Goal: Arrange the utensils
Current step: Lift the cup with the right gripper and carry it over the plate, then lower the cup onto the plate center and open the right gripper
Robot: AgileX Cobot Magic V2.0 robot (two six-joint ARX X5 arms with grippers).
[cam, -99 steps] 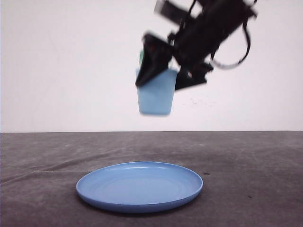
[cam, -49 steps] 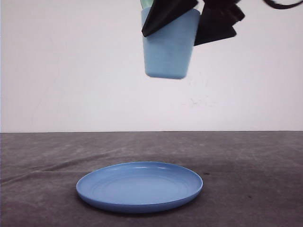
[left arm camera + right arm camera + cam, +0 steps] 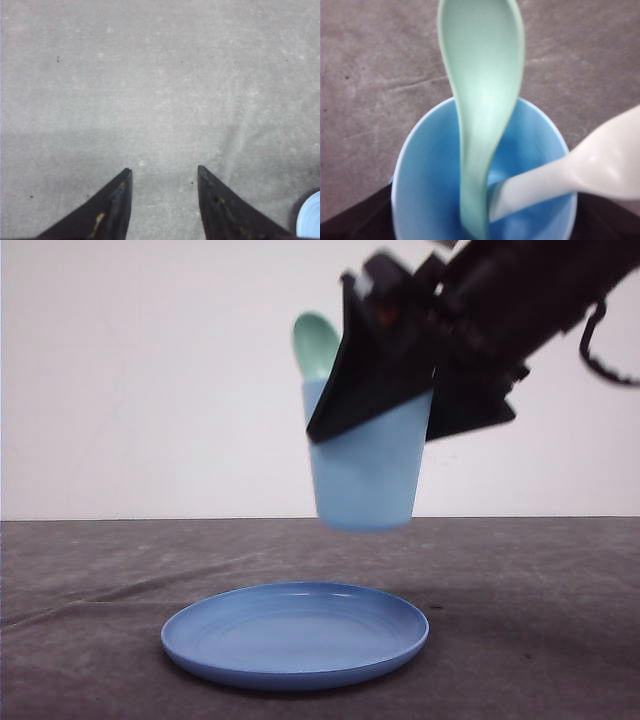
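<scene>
The mint-green spoon [image 3: 482, 100] stands handle-down inside the light blue cup [image 3: 362, 475], its oval bowl rising above the rim; in the front view that bowl [image 3: 316, 344] shows over the cup's left edge. Its plastic is smooth and pale, the handle narrowing as it runs into the cup. Beside it the white fork [image 3: 570, 172] also sits handle-down in the same cup, leaning out over the rim away from the spoon. Its head is blurred, and the tines cannot be made out. The two handles meet low inside the cup.
</scene>
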